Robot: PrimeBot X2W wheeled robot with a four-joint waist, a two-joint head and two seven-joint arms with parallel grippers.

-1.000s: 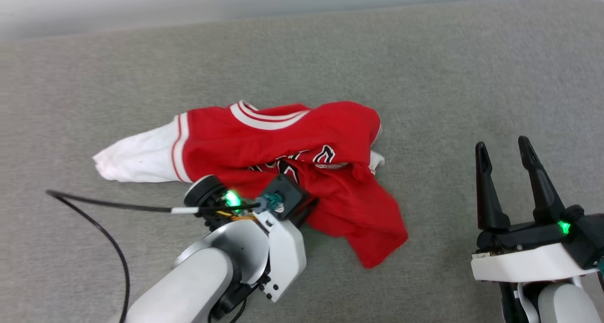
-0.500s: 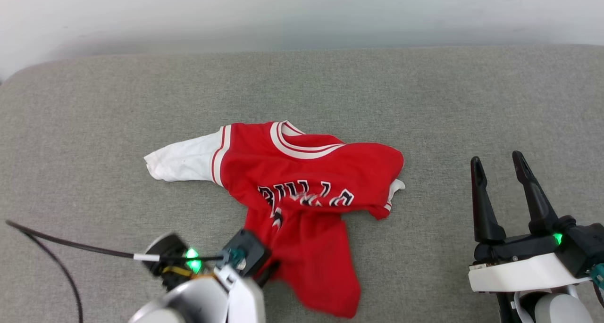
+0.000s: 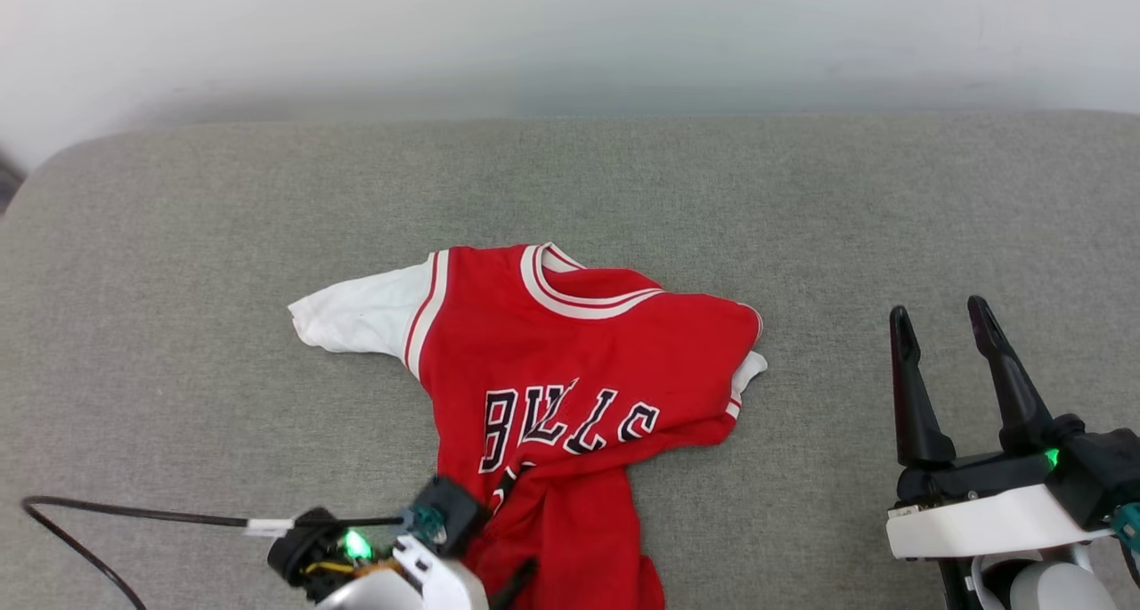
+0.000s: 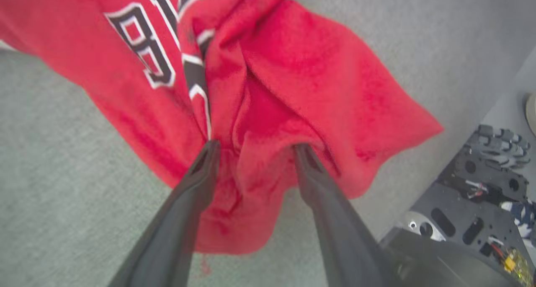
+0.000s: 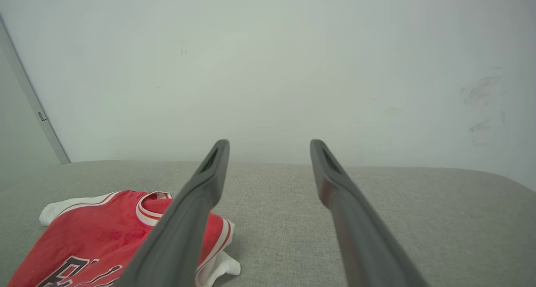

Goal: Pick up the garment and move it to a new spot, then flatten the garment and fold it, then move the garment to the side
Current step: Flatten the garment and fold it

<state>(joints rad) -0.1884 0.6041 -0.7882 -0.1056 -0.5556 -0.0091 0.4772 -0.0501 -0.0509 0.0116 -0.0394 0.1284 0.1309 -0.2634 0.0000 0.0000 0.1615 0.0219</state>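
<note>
- jersey [image 3: 570, 361] lies on the upholstered surface [image 3: 178, 236], wall [image 3: 534, 31] behind.
- left gripper [image 4: 255, 146] at its near hem.
- right gripper [image 3: 935, 312] well apart to its right.

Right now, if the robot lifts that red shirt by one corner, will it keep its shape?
Probably not: the shirt lies in soft folds, bunched at the left gripper, so it should droop. It looks thin, likely light. The woven grey cushion may drag on it.

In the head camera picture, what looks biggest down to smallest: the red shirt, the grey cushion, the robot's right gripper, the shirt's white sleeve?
1. grey cushion
2. red shirt
3. right gripper, though it sits nearer the camera, so its place over the sleeve is unsure
4. white sleeve
</note>
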